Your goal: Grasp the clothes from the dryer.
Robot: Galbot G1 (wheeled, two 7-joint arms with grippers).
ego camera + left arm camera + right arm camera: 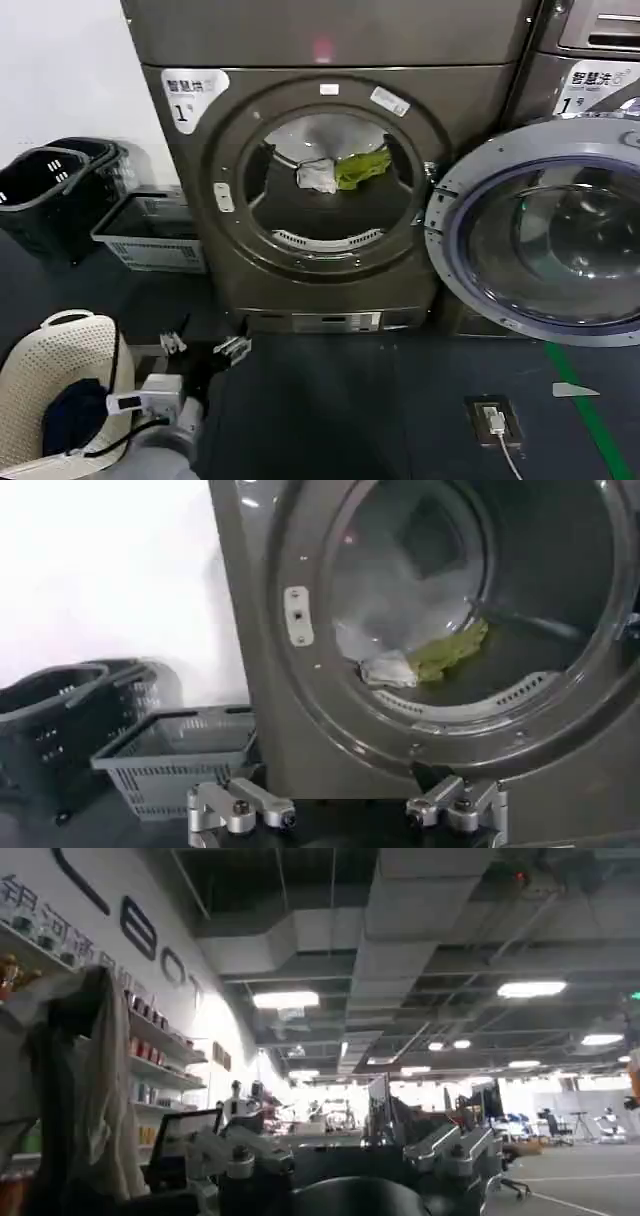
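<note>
Clothes [340, 170] lie inside the open dryer [330, 200], awaiting the low left gripper [205, 347], fingers spread apart.

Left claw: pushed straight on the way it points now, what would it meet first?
Probably the dryer front below the porthole rim, not the clothes inside the drum. The open left claw sits low; depth is unclear.

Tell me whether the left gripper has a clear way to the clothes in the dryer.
Probably yes: the dryer door is swung open, the clothes lie exposed in the drum, and the open left gripper sits low before the mouth with nothing between.
</note>
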